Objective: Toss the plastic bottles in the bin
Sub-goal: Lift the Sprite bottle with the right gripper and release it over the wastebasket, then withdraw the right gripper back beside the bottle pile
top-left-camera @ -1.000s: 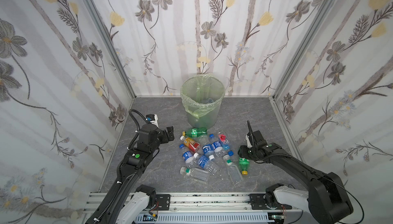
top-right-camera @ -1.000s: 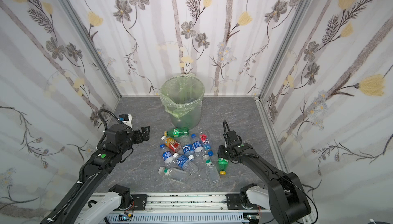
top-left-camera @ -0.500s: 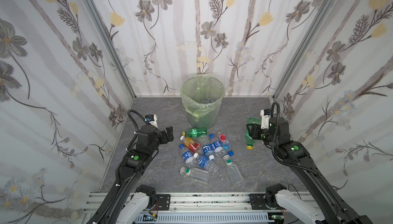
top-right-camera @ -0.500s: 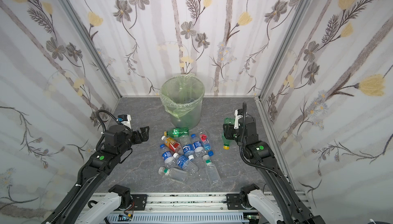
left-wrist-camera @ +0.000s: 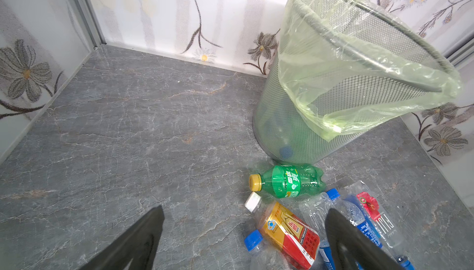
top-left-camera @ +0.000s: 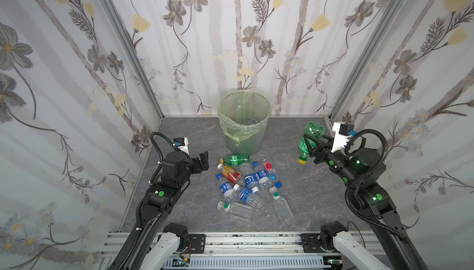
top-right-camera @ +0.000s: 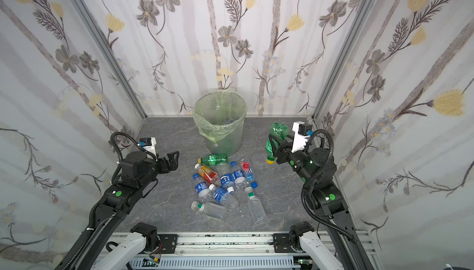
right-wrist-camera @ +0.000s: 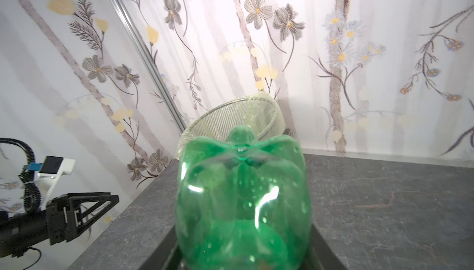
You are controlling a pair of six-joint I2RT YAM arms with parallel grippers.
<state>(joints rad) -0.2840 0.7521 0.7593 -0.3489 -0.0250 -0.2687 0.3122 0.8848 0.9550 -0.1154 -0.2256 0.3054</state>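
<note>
Two green, yellow-capped bottles (top-left-camera: 313, 131)

The left arm (top-left-camera: 154, 204) and right arm (top-left-camera: 384, 204) are matte black, with round green stickers (top-left-camera: 161, 193), ribbed black cable hoses (top-left-camera: 384, 143) and white camera brackets (top-left-camera: 339, 138). The left gripper (top-left-camera: 204, 159) has black triangular truss fingers (right-wrist-camera: 89, 194). White base links (top-left-camera: 164, 249) meet a silver rail (top-left-camera: 251, 243).

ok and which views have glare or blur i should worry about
Right wrist view: the held green bottle fills the lower centre, soft-focused, with white glints, and the wall behind is washed out. Left wrist view: floor and bin are sharp, the left claw dark and blurred at the edge. Both top views: even light, faint shadows, corner posts splayed by the wide lens.
</note>
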